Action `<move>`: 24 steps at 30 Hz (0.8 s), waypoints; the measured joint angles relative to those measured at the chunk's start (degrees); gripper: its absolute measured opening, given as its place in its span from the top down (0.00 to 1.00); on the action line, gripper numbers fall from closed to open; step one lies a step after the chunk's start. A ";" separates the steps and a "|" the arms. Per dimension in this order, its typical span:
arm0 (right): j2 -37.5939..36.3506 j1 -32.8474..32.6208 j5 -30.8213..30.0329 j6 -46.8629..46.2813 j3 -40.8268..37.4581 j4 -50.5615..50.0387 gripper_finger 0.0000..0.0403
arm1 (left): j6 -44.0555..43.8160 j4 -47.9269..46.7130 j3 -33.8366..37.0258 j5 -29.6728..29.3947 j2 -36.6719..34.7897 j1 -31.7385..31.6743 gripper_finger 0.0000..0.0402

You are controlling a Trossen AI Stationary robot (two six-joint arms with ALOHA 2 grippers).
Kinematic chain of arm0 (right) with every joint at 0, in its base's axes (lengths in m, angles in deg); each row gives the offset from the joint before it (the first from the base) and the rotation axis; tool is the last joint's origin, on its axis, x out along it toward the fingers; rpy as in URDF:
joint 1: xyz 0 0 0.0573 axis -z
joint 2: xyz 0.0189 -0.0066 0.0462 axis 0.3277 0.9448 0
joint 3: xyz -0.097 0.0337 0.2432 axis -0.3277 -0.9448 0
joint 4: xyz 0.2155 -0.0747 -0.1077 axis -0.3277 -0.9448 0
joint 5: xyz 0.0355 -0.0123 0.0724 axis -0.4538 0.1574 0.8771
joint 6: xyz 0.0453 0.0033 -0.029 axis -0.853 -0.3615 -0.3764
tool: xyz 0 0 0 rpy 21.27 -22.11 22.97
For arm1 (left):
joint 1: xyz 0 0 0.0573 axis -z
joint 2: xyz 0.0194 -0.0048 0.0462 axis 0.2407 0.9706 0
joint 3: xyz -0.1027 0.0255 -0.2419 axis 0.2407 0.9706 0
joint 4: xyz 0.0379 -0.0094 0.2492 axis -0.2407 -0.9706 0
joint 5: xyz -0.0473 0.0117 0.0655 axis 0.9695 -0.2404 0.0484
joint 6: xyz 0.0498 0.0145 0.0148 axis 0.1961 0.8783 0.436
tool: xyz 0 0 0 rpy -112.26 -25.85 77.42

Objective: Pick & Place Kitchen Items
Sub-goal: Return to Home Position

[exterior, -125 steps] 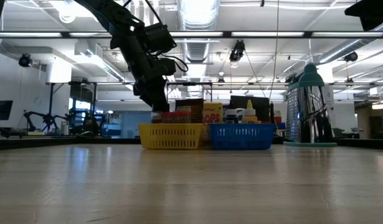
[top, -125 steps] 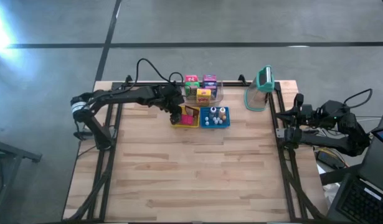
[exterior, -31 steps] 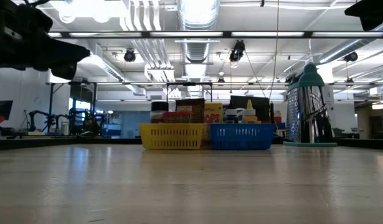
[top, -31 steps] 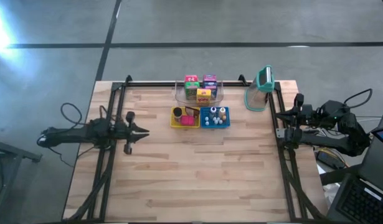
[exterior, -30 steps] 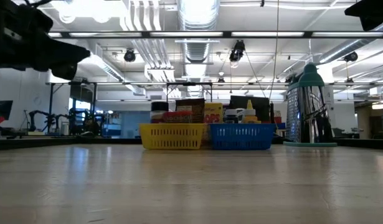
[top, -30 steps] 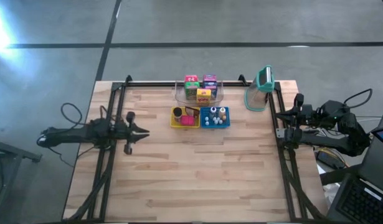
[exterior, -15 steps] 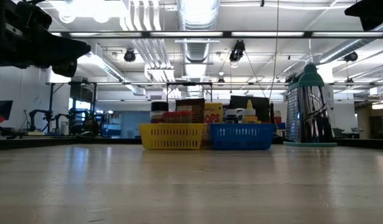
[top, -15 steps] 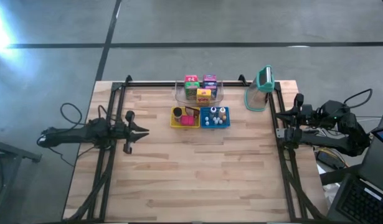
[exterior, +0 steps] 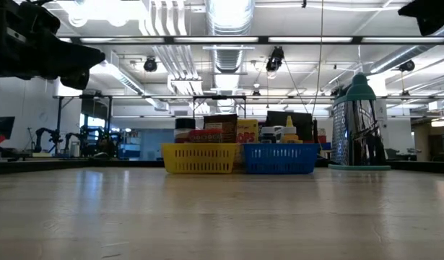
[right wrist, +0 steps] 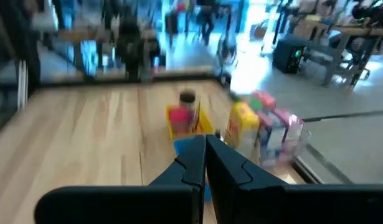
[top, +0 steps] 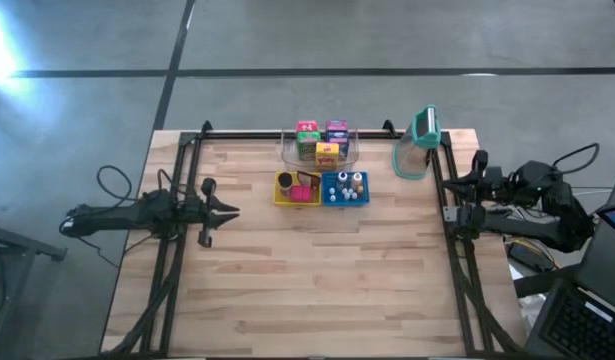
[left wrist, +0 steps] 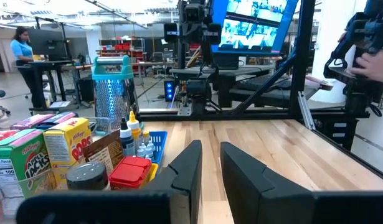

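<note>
My left fingers (left wrist: 194,158) hang at the left edge of the desk (top: 317,280), a narrow gap between them and nothing in it. My right fingers (right wrist: 200,158) are pressed together, empty, at the right edge. Everything sits toward the far edge, ahead of the left fingers and off to their far side, so the left arm is nearer. One yellow basket (top: 278,188) holds a dark-lidded can (left wrist: 86,177), a red tin (left wrist: 132,171) and something pink. One blue basket (top: 346,201), touching it, holds small upright bottles (top: 347,183), which I cannot count exactly. Behind them, one clear tray (top: 287,155) holds about four upright cartons (top: 327,152). One box grater stands further right. I judge only parking remains.
</note>
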 joint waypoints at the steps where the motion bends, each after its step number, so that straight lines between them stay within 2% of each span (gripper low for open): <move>1: 0.02 0.46 0.06 -1.26 -0.06 1.46 0.98 | 0.00 0.00 0.00 0.00 0.00 0.00 0.84; 4: 1.08 2.02 -0.03 -6.11 -3.01 17.22 0.98 | 0.00 0.00 0.01 0.02 0.00 0.00 0.84; 6: 1.65 3.11 0.28 -5.45 -6.96 28.80 0.98 | 0.00 0.00 0.02 0.02 0.02 0.00 0.84; 8: 1.70 4.21 4.37 -3.15 -11.84 36.39 0.98 | 0.00 -0.02 0.02 0.02 0.02 0.00 0.84; 14: 1.56 7.42 20.32 0.54 -27.32 38.96 0.98 | 0.00 -0.06 0.02 0.02 0.02 0.00 0.84; 16: 0.96 8.27 23.71 2.15 -30.51 41.32 0.98 | 0.00 -0.07 0.02 0.02 0.02 0.00 0.84; 24: -4.48 9.86 23.38 8.73 -38.31 43.31 0.98 | 0.00 -0.26 0.02 0.07 0.02 0.00 0.84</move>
